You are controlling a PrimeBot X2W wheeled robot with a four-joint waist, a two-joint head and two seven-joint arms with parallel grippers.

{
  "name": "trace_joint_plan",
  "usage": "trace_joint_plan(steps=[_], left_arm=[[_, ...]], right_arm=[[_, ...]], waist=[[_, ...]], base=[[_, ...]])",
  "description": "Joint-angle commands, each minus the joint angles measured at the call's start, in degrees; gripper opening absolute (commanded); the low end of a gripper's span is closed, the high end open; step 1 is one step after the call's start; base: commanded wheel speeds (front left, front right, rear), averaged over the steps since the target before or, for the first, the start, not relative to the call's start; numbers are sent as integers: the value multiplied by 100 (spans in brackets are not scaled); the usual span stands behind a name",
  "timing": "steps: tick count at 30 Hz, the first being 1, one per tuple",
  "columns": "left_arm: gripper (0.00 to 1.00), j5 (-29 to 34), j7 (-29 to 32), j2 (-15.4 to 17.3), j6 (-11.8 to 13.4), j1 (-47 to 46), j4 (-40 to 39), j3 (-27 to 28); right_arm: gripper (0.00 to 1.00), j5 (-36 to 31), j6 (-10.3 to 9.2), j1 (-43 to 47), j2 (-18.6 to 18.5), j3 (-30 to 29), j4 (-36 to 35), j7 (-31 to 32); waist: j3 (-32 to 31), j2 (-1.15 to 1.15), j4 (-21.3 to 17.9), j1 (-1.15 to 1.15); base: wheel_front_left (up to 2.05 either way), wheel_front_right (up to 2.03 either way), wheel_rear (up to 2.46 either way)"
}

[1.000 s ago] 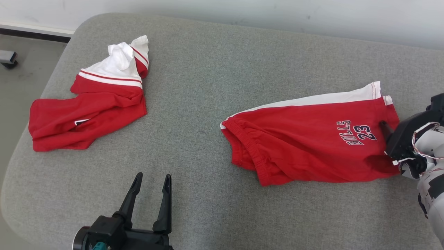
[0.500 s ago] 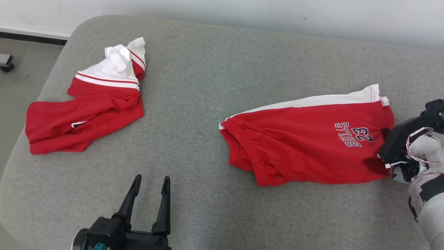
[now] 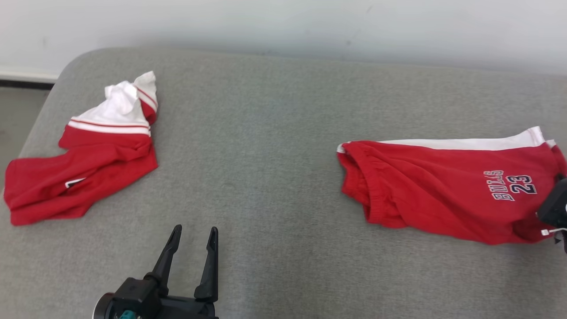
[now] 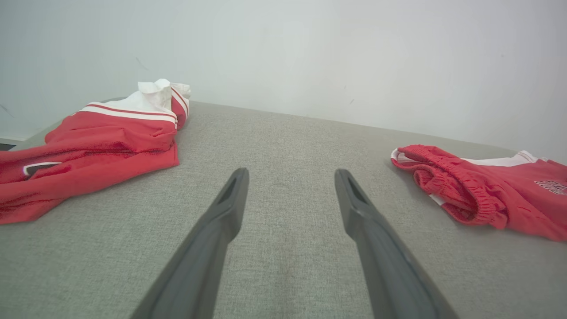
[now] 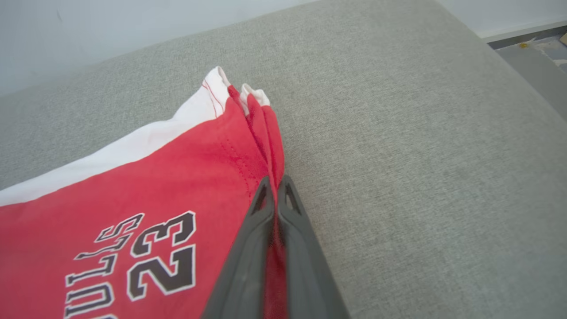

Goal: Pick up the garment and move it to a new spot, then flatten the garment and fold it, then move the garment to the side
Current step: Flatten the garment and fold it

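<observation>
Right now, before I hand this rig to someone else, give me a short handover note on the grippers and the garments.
The left gripper is open, holds nothing and hangs above the grey cushion near its front edge.
The right gripper is shut on the leg hem of the red shorts.
The red shorts lie folded in half, mostly flat, on the cushion's right part. A red and white garment lies crumpled at the far left, apart from both grippers.
Done: the shorts look flattened and folded.
Left: probably set them aside, then release the hem.

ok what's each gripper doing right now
Left gripper: open, holding nothing.
Right gripper: closed on the shorts.
</observation>
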Motion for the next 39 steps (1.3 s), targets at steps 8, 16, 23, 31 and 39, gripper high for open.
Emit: trace_joint_plan(steps=[8,16,23,31,39], left_arm=[[100,-99,-4,8,23,94,141,-72],[100,-135,-4,8,57,125,269,-199],[100,-103,-5,8,27,203,295,-168],[100,-118,-4,8,17,204,313,-233],[100,-110,-4,8,91,54,330,-226]], right_arm=[[0,-617,-16,-256,198,75,2,-107],[0,-792,-16,-467,1267,451,-50,130],[0,-635,-16,-356,1951,863,-84,306],[0,-425,-16,-301,2134,1243,-115,409],[100,721,-16,-125,2140,2114,-745,574]], waist=[[-373,-1,-257,-1],[-615,-1,-207,-1],[-748,-1,11,-1],[-698,-1,283,-1],[-609,-1,404,-1]], base=[[0,0,0],[0,0,0],[0,0,0],[0,0,0],[0,0,0]])
